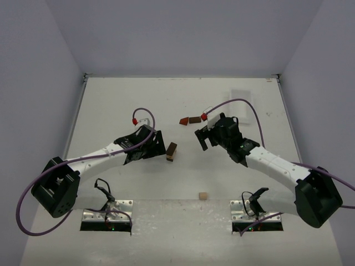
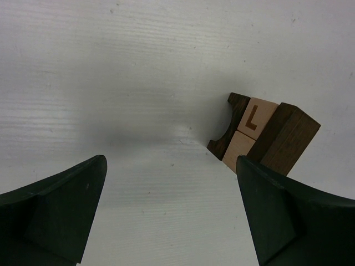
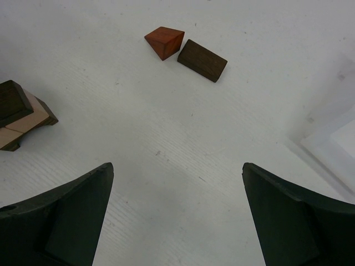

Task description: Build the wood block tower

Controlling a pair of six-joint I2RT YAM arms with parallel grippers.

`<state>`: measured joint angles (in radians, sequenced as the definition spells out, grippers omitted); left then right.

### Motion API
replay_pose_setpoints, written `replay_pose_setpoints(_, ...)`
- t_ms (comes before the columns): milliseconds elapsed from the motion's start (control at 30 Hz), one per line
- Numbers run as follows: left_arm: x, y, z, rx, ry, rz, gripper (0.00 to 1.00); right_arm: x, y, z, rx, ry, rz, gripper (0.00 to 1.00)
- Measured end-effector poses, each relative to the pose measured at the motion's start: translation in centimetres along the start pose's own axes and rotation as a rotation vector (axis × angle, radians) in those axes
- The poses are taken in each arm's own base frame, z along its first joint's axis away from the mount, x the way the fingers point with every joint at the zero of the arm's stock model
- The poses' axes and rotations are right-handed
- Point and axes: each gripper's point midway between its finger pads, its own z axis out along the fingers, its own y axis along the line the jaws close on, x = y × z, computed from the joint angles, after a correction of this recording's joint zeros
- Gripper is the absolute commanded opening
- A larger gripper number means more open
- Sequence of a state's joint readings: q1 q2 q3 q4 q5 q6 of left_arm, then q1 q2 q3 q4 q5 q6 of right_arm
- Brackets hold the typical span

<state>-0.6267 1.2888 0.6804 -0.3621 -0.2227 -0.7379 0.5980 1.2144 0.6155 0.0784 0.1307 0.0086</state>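
The tower (image 1: 171, 151) stands near the middle of the table (image 1: 138, 100). From above it is only a small dark-and-tan lump, and its layers cannot be counted. The left gripper (image 1: 160, 143) sits just beside it at 9 o'clock with its jaws spread wide and nothing between them. Whether a finger touches the stack cannot be told from this view.

In the left wrist view the tower (image 2: 260, 133) sits at 2 o'clock. It shows a dark arch piece, two tan cubes, one marked with an L, and a dark-brown block against them. Its lower corner is hidden behind one finger of the left gripper (image 2: 171, 160), so contact there is unclear.

The right gripper (image 1: 201, 139) is at 3 o'clock of the tower and apart from it, also wide open and empty. In its own view the right gripper (image 3: 177, 166) frames bare table, and the tower (image 3: 22, 113) is cut off by the frame edge at 9 o'clock.

A red wedge (image 1: 183, 121) and a dark block (image 1: 194, 119) lie at 1 o'clock of the tower. Seen closer, the wedge (image 3: 164, 41) and block (image 3: 202, 60) are just beside each other, and it is hard to say whether they touch.

A tan cube (image 1: 203, 195) lies alone at 5 o'clock. The white tray (image 1: 242, 105) at 2 o'clock is faint against the table. In the right wrist view only a blurred corner of the tray (image 3: 333, 149) shows.
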Motion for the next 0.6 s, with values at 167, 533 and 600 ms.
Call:
replay_pose_setpoints(167, 0.22, -0.21, -0.07, 0.007, 0.005, 0.012, 1.0, -0.11, 0.01, -0.06, -0.001, -0.004, 0.0, 0.99)
replay_pose_setpoints(533, 0.37, -0.36, -0.11, 0.011, 0.007, 0.017, 1.0, -0.15, 0.3, -0.06, -0.018, -0.006, 0.0, 0.99)
replay_pose_setpoints(600, 0.32, -0.32, -0.1, 0.009, 0.005, 0.016, 1.0, -0.16, 0.35, -0.06, -0.021, -0.006, 0.0, 0.99)
